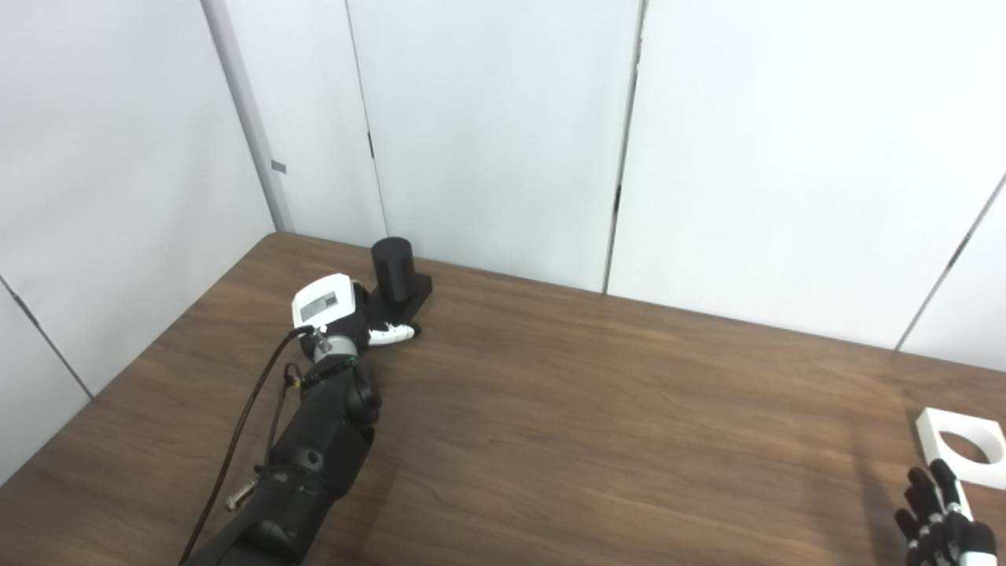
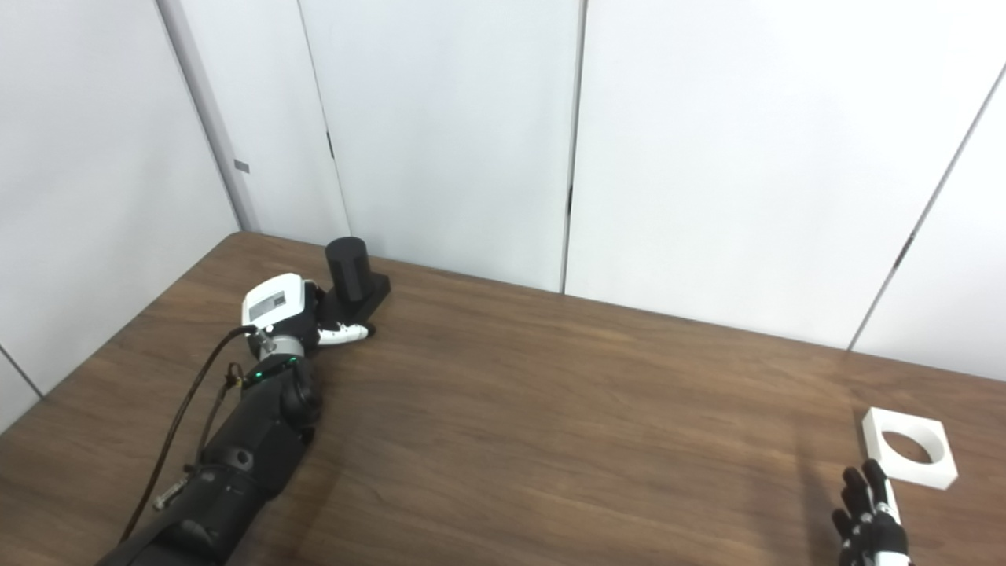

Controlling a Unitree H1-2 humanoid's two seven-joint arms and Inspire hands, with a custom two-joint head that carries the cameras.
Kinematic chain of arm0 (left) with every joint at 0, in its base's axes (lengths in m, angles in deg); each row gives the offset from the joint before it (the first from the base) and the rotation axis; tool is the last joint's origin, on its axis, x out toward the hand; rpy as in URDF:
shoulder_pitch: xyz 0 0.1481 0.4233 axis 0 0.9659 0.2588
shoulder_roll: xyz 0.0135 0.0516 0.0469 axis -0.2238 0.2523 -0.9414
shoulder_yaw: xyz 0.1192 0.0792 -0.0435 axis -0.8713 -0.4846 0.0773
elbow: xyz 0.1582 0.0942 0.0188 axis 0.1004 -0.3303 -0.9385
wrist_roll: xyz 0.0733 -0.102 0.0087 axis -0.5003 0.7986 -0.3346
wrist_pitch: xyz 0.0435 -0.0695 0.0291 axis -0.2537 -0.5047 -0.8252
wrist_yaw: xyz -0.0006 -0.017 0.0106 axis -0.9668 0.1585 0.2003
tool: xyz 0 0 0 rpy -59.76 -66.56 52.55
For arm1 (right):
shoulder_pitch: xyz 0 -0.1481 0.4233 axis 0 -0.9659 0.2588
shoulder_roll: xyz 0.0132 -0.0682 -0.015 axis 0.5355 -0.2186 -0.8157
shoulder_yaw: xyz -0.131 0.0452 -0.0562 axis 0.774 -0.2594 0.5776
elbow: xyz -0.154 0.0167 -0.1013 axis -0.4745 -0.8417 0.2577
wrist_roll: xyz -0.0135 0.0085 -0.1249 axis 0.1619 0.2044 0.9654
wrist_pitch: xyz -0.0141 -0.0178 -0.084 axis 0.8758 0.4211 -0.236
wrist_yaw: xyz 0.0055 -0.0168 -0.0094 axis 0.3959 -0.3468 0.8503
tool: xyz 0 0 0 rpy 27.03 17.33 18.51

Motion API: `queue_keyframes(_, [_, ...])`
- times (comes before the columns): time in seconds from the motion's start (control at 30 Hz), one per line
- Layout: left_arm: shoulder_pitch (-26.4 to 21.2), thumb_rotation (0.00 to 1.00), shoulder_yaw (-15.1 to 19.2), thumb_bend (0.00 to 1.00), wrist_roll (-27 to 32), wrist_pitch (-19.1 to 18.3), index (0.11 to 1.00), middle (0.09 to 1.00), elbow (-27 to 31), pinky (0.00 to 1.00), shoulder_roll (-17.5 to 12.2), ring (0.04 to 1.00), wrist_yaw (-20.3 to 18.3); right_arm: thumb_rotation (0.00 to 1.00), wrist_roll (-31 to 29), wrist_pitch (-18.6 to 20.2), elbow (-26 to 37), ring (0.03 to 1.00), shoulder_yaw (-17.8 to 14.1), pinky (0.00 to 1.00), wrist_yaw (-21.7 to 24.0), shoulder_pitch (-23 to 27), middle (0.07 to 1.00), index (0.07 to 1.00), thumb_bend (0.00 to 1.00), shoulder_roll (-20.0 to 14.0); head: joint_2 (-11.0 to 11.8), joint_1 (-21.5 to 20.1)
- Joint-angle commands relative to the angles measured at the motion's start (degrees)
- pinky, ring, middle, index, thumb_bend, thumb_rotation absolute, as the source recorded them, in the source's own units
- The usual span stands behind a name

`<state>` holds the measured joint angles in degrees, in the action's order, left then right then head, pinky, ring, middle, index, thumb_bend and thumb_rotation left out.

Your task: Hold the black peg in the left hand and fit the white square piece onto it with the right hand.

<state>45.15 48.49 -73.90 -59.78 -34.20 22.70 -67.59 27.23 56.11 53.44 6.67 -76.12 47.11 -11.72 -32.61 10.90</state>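
— Can you see whether the left hand [image 1: 346,310] grips the black peg [image 1: 393,269]?

— No; your view meets the back of the hand, its fingers are mostly hidden, and the near side of the peg's base is covered.

— And the right hand [image 2: 868,515]?

— The bottom edge cuts it off; you see only fingers. In the left eye view, the right edge clips the white square piece [image 1: 963,446]

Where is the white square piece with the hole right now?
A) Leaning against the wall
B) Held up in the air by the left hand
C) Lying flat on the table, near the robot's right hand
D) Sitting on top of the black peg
C: the white square piece lies flat on the table just beyond the right hand, far from the black peg by the left hand.
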Motion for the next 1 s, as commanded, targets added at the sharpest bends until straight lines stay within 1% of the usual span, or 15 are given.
queue_keyframes(0.0, [-1.75,0.39,-0.12,0.82,-0.49,-0.03,0.642,0.832,1.18,0.77,-0.6,0.836,1.5,1.0,-0.46,-1.59,2.38,1.0,0.52,1.0,-0.18,-6.94,0.977,1.0,0.63,0.48,-0.05,0.11])
queue_keyframes(0.1, [-1.24,0.32,-0.17,0.8,1.42,0.06,0.571,0.807,1.94,0.8,-0.46,0.831,3.58,1.0,-0.42,-1.69,2.41,1.0,0.56,1.0,-0.12,-6.89,0.977,1.0,0.63,0.39,-0.1,-0.02])
queue_keyframes(0.17, [-0.78,0.25,-0.22,0.78,2.97,0.6,0.525,0.796,2.55,0.83,-0.41,0.837,4.84,1.0,-0.58,-1.75,2.46,1.0,0.52,1.0,-0.13,-6.92,0.974,1.0,0.63,0.45,-0.1,-0.02])
queue_keyframes(0.2, [-0.61,0.17,-0.32,0.66,3.71,0.88,0.506,0.797,2.75,0.85,-0.42,0.845,5.3,1.0,-0.71,-1.78,2.46,1.0,0.49,1.0,-0.06,-6.92,0.971,1.0,0.62,0.42,-0.18,-0.28])
queue_keyframes(0.23, [-0.53,0.12,-0.39,0.59,4.42,1.19,0.495,0.796,2.65,0.87,-0.41,0.852,5.92,1.0,-0.6,-1.99,2.39,1.0,0.47,1.0,-0.1,-6.91,0.969,1.0,0.62,0.41,-0.18,-0.28])
queue_keyframes(0.27, [-0.46,0.09,-0.54,0.55,4.9,1.31,0.487,0.785,2.61,0.88,-0.42,0.849,6.34,1.0,-0.39,-2.16,2.34,1.0,0.46,1.0,-0.16,-6.9,0.963,1.0,0.62,0.37,-0.24,-0.33])
queue_keyframes(0.37, [-0.24,0.07,-1.42,0.52,6.01,0.92,0.482,0.784,2.88,0.87,-0.53,0.847,6.78,1.0,0.04,-2.14,2.37,1.0,0.44,1.0,-0.28,-6.94,0.958,1.0,0.63,0.28,-0.26,-0.19])
queue_keyframes(0.47, [-0.15,0.06,-1.95,0.52,6.91,0.6,0.482,0.804,3.15,0.87,-0.72,0.862,6.48,1.0,0.08,-2.33,2.39,1.0,0.47,1.0,-0.13,-7.0,0.957,1.0,0.61,0.25,-0.3,-0.14])
queue_keyframes(0.57, [0.0,0.06,-2.16,0.52,8.16,0.67,0.482,0.803,3.62,0.87,-0.95,0.862,6.24,1.0,0.19,-2.25,2.47,1.0,0.52,1.0,-0.1,-7.02,0.958,1.0,0.59,0.22,-0.3,-0.14])
queue_keyframes(0.67, [0.47,0.06,-2.53,0.52,8.74,0.32,0.483,0.803,4.74,0.85,-1.25,0.86,5.37,1.0,0.36,-2.34,2.44,1.0,0.53,1.0,-0.24,-6.91,0.956,1.0,0.6,0.36,-0.51,-0.64])
queue_keyframes(0.77, [1.32,0.06,-2.64,0.52,9.31,0.04,0.485,0.804,6.7,0.83,-1.52,0.871,3.48,1.0,0.62,-2.47,2.7,1.0,0.61,1.0,-0.4,-6.87,0.947,1.0,0.59,0.59,-0.71,-0.98])
queue_keyframes(0.8, [1.65,0.06,-2.57,0.52,9.88,0.15,0.485,0.798,7.28,0.83,-1.51,0.868,3.24,1.0,0.54,-2.2,2.93,1.0,0.62,1.0,-0.45,-6.89,0.945,1.0,0.59,0.72,-0.84,-1.31])
queue_keyframes(0.87, [2.33,0.06,-2.47,0.52,10.88,0.91,0.483,0.757,8.23,0.83,-1.48,0.837,3.22,1.0,0.34,-1.61,3.29,1.0,0.64,1.0,-0.54,-6.94,0.943,1.0,0.59,0.92,-0.95,-1.58])
queue_keyframes(0.97, [3.76,0.05,-2.69,0.52,12.14,1.39,0.481,0.713,10.95,0.81,-1.33,0.8,1.98,1.0,-0.48,-1.08,3.6,1.0,0.71,1.0,-0.19,-6.95,0.96,1.0,0.57,0.9,-1.11,-1.93])
